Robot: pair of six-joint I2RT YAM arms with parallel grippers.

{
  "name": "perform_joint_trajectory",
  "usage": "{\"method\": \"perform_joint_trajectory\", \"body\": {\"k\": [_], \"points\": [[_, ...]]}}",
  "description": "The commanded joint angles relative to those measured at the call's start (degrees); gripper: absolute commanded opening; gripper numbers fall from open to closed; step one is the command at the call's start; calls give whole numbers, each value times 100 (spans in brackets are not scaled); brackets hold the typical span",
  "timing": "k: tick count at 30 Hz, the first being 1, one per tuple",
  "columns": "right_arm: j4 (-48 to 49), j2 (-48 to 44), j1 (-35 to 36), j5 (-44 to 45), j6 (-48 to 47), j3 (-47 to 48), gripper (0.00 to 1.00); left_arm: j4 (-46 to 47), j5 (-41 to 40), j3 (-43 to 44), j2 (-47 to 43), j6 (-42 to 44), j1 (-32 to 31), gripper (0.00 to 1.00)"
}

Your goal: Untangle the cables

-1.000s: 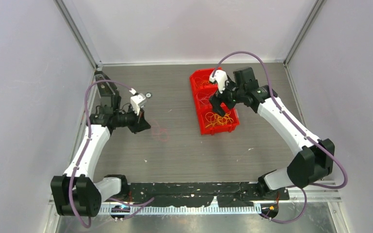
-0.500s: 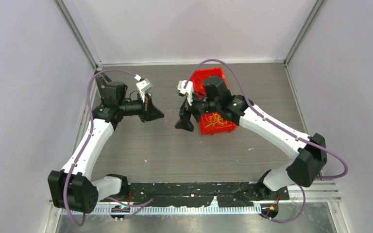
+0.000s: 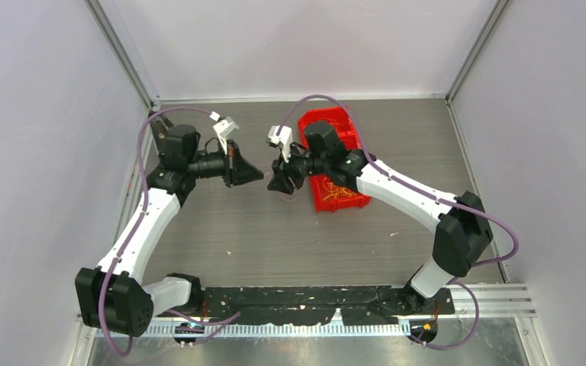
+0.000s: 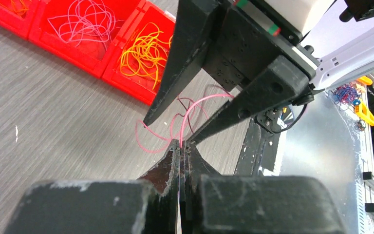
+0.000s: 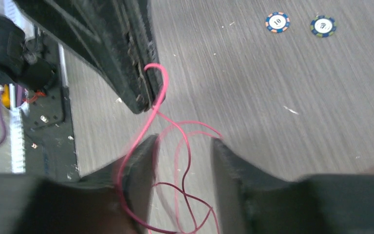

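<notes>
The cables are thin pink and dark-red loops (image 4: pixel 195 104) hanging above the table between my two grippers. My left gripper (image 4: pixel 182 145) is shut on a pink strand at its very tip. My right gripper (image 5: pixel 182 141) faces it tip to tip, jaws apart, with several pink and dark-red loops (image 5: pixel 187 161) running through the gap and one strand draped over the left finger. In the top view the left gripper (image 3: pixel 258 176) and right gripper (image 3: pixel 276 185) almost touch at mid-table; only a faint pink loop shows there.
A red three-part bin (image 3: pixel 343 126) stands just right of the right gripper, holding yellow strands (image 4: pixel 143 53), pink strands (image 4: pixel 85 22) and orange ones. Two poker chips (image 5: pixel 277 22) (image 5: pixel 322 25) lie on the grey wood-grain table.
The right gripper left the red bin and swung left to meet the left gripper, its jaws narrowing. The left gripper moved right and up, carrying the pink strands off the table.
</notes>
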Motion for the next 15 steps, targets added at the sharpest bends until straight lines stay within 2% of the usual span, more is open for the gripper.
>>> {"method": "perform_joint_trajectory", "body": {"k": [1,4,6,8,10,15], "points": [[272,-322,-60,57,35,-86,38,290,137,-230,-178,-172,30,0],[195,-503,-247,102,162,-107,11,88,-22,-369,-179,94,124,0],[122,-596,-437,50,257,-99,6,-178,-272,-428,-140,388,131,0],[38,-655,-626,4,278,-29,6,-279,-501,-482,-52,542,122,1],[-51,-682,-829,-49,245,33,6,-435,-736,-427,86,599,119,20],[-390,-547,-1491,-181,33,356,5,-895,-890,-86,294,664,120,48]]}}
